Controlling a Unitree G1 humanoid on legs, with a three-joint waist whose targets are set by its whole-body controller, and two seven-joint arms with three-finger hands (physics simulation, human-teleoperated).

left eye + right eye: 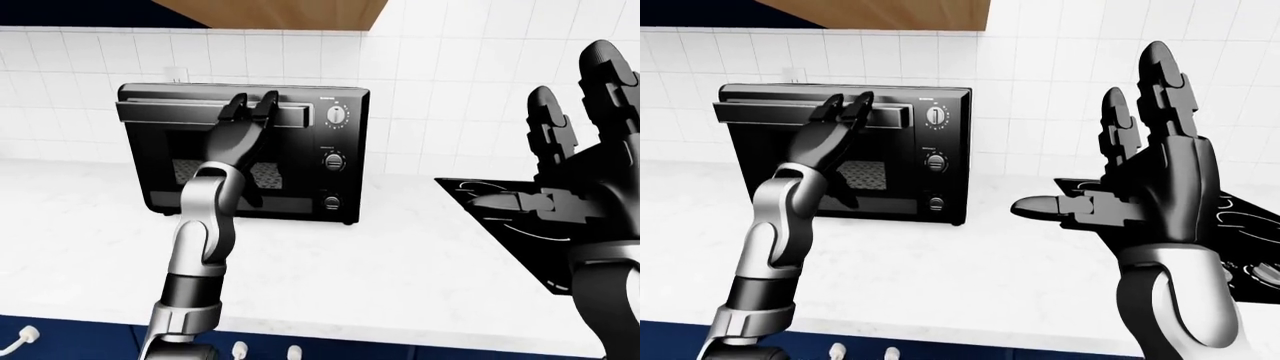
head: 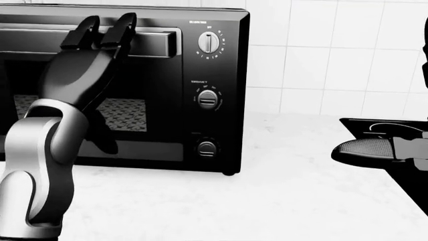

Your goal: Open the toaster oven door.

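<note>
Nearest the cameras, the right hand (image 1: 1140,176) is raised with its three black, segmented fingers spread wide and gripping nothing; it hangs over the right part of the white marbled bench (image 2: 281,201), above a flat black cooktop (image 1: 500,217) marked with thin white curved lines. Well to its left and farther off, the left hand (image 2: 94,47) reaches up on a glossy silver-and-black arm, its fingers (image 2: 124,27) extended and resting against the bar handle (image 2: 157,42) at the top of the toaster oven door (image 2: 144,95), not curled around it. The toaster oven (image 1: 345,150) is a glossy black box standing on the bench against the white tiled wall (image 2: 327,50), directly beyond the left hand; its door appears shut, and through the dark glass a patterned mesh rack (image 2: 127,113) shows. To the right of that hand, three round knobs (image 2: 208,42) are stacked down the control panel; small white lettering sits above them, too fine to read. A wooden cabinet (image 1: 890,13) edge hangs above.
</note>
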